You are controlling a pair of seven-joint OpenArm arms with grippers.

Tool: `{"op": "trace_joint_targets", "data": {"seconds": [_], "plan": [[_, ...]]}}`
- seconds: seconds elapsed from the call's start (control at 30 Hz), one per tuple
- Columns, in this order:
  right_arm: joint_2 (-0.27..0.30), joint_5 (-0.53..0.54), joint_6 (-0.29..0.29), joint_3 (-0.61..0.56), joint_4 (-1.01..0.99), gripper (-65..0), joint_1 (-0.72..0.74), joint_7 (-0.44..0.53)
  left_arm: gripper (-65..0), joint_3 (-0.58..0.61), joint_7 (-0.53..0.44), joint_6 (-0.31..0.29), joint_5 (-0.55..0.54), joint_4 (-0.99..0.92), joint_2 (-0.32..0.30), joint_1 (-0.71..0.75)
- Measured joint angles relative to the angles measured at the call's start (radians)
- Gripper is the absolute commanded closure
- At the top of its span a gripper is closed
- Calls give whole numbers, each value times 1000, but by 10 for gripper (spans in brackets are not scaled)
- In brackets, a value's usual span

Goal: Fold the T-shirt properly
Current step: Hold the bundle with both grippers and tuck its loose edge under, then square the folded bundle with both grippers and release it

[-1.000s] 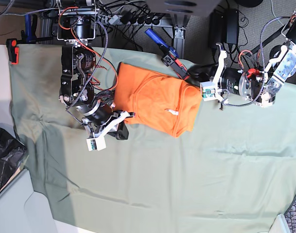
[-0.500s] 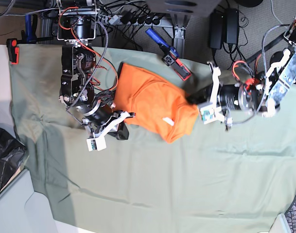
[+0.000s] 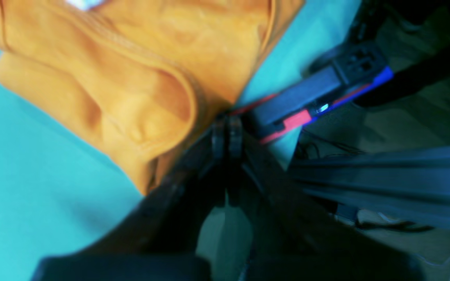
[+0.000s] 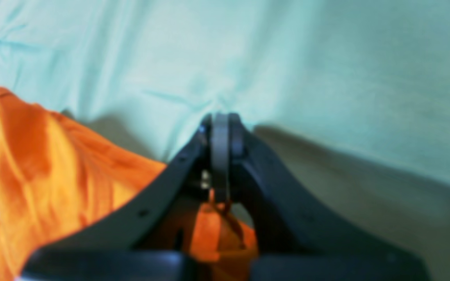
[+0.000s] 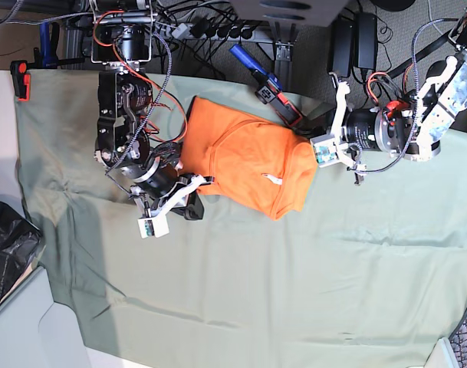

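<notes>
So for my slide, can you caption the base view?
Two arms flank the half-folded orange T-shirt on the table cloth, each end effector at its edge.

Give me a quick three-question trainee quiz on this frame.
1. True or false: the T-shirt lies fully spread out, sleeves flat, on the table cloth.
2. What lies by the cloth's far edge, just past the shirt? A scissors; B blue-and-red tool; C cup.
3. Left gripper or right gripper: which shows orange fabric between its fingers in its own wrist view?

Key: 1 false, it is folded over and bunched; 2 B; 3 right.
</notes>
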Motion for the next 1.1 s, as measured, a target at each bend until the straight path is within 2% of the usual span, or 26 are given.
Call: {"op": "trace_joint_targets", "data": {"seconds": [0.13,0.3,0.53,0.67,0.9,1.1], "plan": [[0,2,0,0,0,0,-3,-29,0,0,-58,0,67,-42,0,0],[3,7,0,0,5,0,-67,-22,0,1,-112,0,89,-125,8,-39],[53,45,0,1,84,0,-157,-14,0,1,-175,-26,93,-300,54,-153],[65,42,0,2,141,0,-198,-26,0,-2,-201,-32,92,-432,122,-240],[69,58,0,5,162,0,-222,-48,0,-6,-254,-30,85,-727,296,-398],[70,93,0,5,196,0,-267,-53,0,-6,-278,-28,122,-856,391,-475]]}}
